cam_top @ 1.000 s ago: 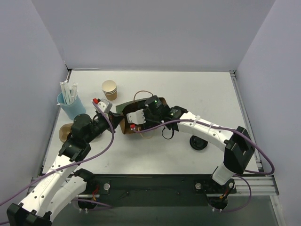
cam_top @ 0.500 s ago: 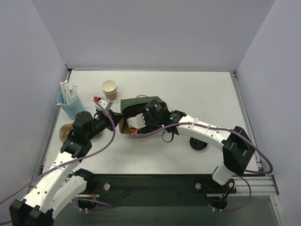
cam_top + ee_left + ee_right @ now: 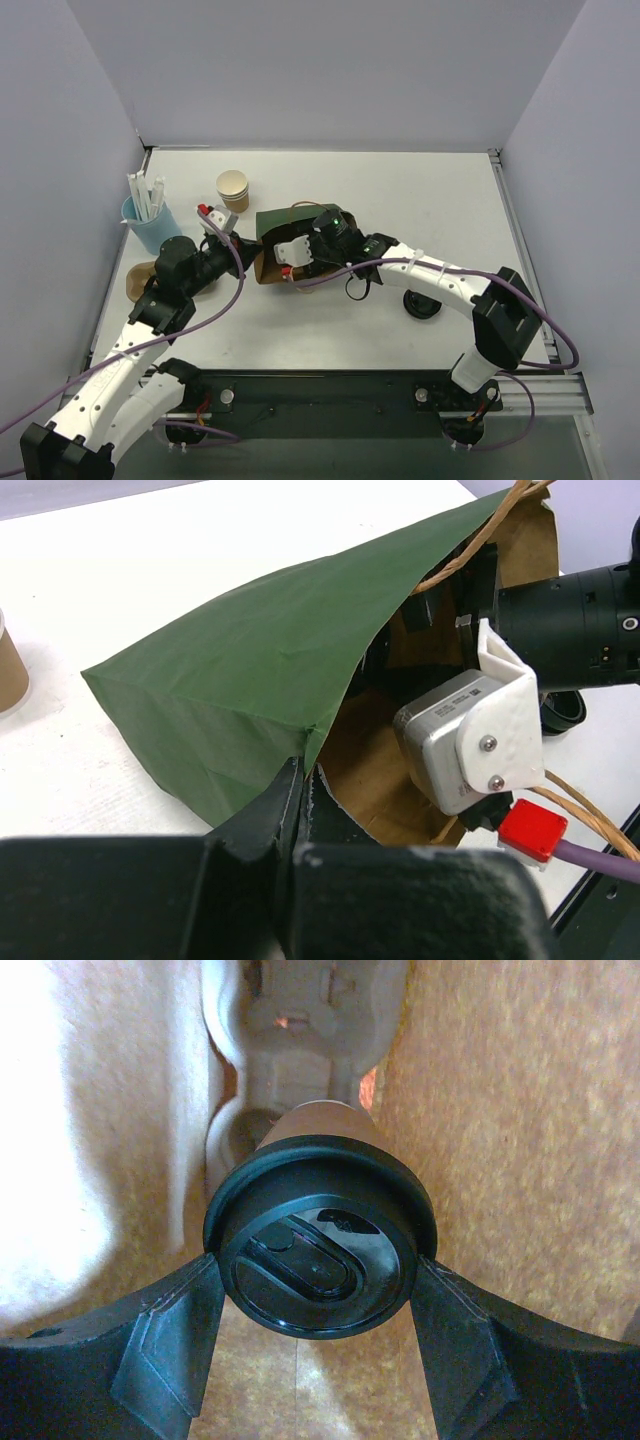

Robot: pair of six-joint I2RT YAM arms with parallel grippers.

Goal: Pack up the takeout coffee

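Note:
The green bag (image 3: 290,222) lies on its side mid-table, its brown-lined mouth facing the arms. My left gripper (image 3: 303,785) is shut on the torn lower edge of the bag's mouth (image 3: 335,780); the bag's green side (image 3: 240,670) slopes up above it. My right gripper (image 3: 318,1272) is inside the bag, shut on the takeout coffee (image 3: 318,1250), its fingers (image 3: 170,1340) pressing both sides of the black lid. The cup's brown body points deeper into the bag. In the top view the coffee is hidden; only the right wrist (image 3: 330,240) shows at the bag's mouth.
A lidless tan cup (image 3: 233,188) stands behind the bag, also at the left wrist view's left edge (image 3: 8,670). A blue holder with white sticks (image 3: 150,218) stands far left. A loose black lid (image 3: 424,304) lies right. A brown item (image 3: 136,281) sits under the left arm.
My right gripper has barely moved in the bag with the coffee. The bag's green side is still behind it, and the brown lining still shows in front. The left gripper has kept its hold.

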